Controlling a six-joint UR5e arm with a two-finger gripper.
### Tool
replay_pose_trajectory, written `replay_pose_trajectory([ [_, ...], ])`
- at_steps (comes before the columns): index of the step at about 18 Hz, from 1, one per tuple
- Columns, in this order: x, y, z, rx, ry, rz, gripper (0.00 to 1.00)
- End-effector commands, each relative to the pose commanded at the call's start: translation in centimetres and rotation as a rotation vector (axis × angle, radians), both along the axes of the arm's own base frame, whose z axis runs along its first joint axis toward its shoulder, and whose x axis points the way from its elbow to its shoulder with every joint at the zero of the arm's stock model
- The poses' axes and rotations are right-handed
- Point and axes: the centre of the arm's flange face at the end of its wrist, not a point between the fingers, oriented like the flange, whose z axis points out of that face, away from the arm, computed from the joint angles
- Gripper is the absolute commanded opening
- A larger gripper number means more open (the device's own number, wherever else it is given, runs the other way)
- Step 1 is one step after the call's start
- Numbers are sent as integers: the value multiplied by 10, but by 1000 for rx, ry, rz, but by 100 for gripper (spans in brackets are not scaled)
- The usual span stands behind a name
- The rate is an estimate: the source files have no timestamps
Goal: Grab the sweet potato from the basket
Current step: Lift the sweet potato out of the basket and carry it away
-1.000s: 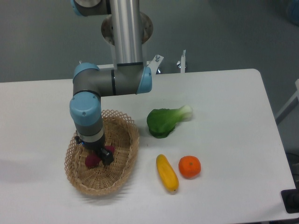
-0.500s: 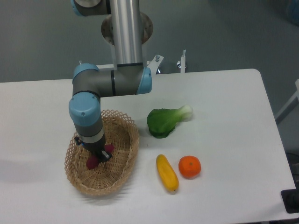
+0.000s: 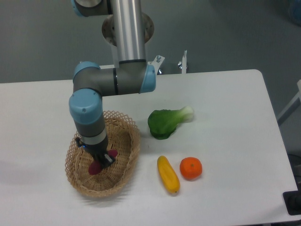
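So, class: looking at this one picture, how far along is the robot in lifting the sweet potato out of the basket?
Done: the hand has reached down into the basket and sits right over the sweet potato, whose magenta ends show on either side of it. In hand: the grasp, though whether the fingers are truly closed cannot be told. Left: the lift, since the sweet potato is low inside the basket.

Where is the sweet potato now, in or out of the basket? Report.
In: the sweet potato lies over the basket floor, the claw around it.

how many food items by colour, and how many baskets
purple: 1, the sweet potato in the basket
green: 1, the leafy vegetable
yellow: 1, the long vegetable
orange: 1, the round fruit
baskets: 1
total: 5
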Motion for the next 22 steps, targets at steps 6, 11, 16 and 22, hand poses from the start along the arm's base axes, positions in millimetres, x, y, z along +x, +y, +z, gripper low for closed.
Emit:
replay_pose_trajectory([
  [6, -122, -48, 69, -4, 38, 37, 25],
  [11, -222, -112, 109, 28, 106, 21, 25],
  [16, -289, -184, 113, -15, 165, -45, 25],
  [22, -315, -216, 117, -35, 195, -73, 24],
])
